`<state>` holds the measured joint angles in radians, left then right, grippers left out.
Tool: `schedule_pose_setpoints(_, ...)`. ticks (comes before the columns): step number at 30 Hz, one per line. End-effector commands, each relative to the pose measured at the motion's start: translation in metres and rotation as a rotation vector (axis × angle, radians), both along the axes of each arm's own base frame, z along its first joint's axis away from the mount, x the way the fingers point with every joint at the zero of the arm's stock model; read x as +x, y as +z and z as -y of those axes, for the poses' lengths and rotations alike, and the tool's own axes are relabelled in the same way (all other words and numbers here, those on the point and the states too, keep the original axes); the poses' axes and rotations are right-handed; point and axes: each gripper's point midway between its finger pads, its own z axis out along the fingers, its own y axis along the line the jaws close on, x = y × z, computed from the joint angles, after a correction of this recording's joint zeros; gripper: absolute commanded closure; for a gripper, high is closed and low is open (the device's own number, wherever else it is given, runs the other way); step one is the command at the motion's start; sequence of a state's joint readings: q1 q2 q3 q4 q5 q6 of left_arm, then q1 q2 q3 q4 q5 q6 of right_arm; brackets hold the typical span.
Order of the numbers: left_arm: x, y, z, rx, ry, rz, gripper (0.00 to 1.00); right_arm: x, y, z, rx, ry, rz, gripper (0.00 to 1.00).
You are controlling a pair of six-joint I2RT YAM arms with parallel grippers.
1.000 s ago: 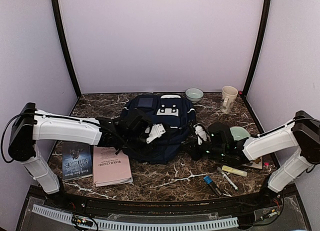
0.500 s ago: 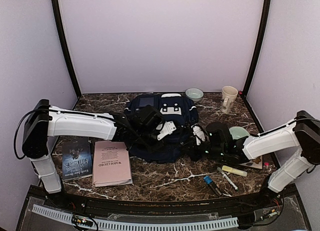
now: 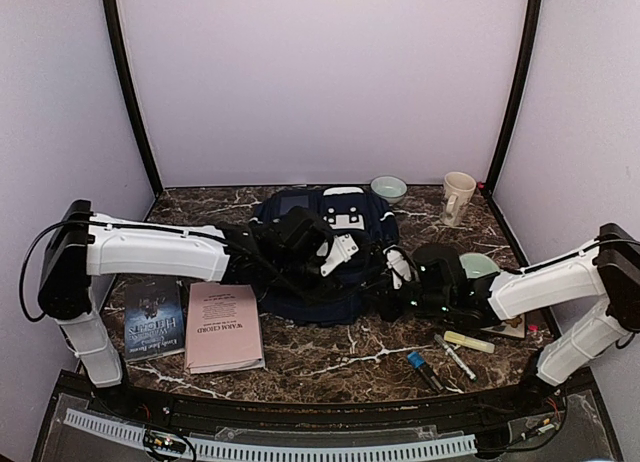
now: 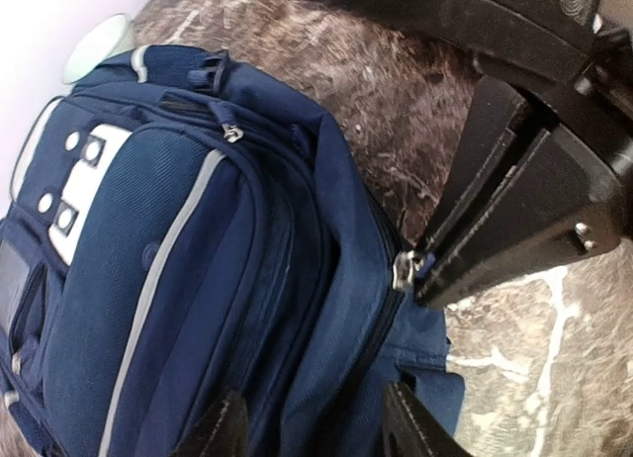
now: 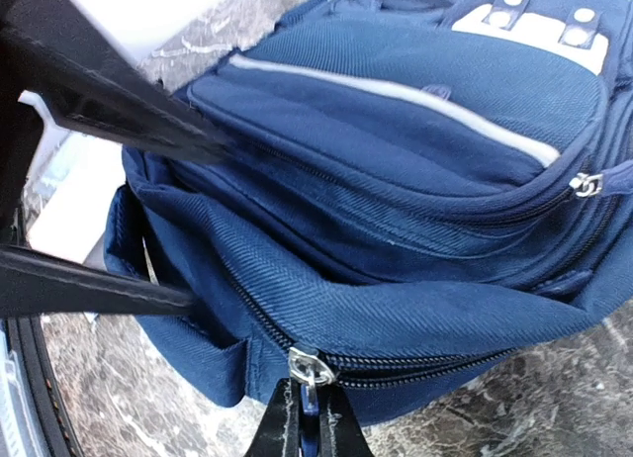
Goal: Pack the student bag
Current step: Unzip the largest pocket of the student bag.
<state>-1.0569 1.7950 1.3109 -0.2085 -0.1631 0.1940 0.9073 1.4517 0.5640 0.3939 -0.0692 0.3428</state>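
1. Since the earlier frames, the left gripper has been carried rightward across the student bag, toward its right edge. The right gripper has been kept in place at that edge.
2. The student bag is laid flat, front pocket up, in the middle of the marble table. It is set between the two arms, with its grey-white patch turned to the far side.
3. The left gripper's fingers are held wide apart, and the bag's side fold is seen between them. Whether the fabric is pressed cannot be told.
4. The right gripper is closed narrowly on a metal zipper pull at the bag's right edge, and the pull is pinched between the fingertips.
5. A dark-covered book and a pink booklet are laid side by side at the near left. The booklet is placed just beside the bag.
6. A pale bowl and a cream mug are stood at the far right.
7. A yellow highlighter is laid at the near right, close to the right arm.
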Motion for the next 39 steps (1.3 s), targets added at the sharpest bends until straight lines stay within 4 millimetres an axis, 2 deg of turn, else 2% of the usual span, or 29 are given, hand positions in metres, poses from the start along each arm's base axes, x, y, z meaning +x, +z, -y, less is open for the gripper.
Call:
schedule_pose_setpoints(1,-0.002,0.039,-0.024,-0.063,0.042,0.078,0.5,0.017,0.035,0.012,0.098,-0.09,0.074,1.0)
schedule_pose_setpoints(5,-0.003,0.036,-0.038,-0.053,0.064,0.074,0.51,0.024,0.038,0.027,0.098,-0.148,0.083,1.0)
schedule_pose_setpoints(8,-0.003,0.042,-0.038,-0.076,0.067,0.076,0.53,0.027,0.036,0.036,0.075,-0.186,0.087,1.0)
schedule_pose_setpoints(19,-0.007,0.044,-0.01,-0.195,-0.09,-0.03,0.52,0.027,0.029,0.055,0.035,-0.253,0.091,1.0)
schedule_pose_setpoints(28,0.002,0.031,0.007,-0.223,-0.15,-0.133,0.5,0.026,0.025,0.058,0.028,-0.254,0.093,1.0)
schedule_pose_setpoints(34,-0.009,0.024,0.017,-0.245,-0.218,-0.209,0.51,0.027,0.022,0.058,0.015,-0.258,0.097,1.0)
schedule_pose_setpoints(39,-0.003,0.01,0.022,-0.218,-0.201,-0.232,0.53,0.028,0.021,0.058,0.011,-0.255,0.097,1.0)
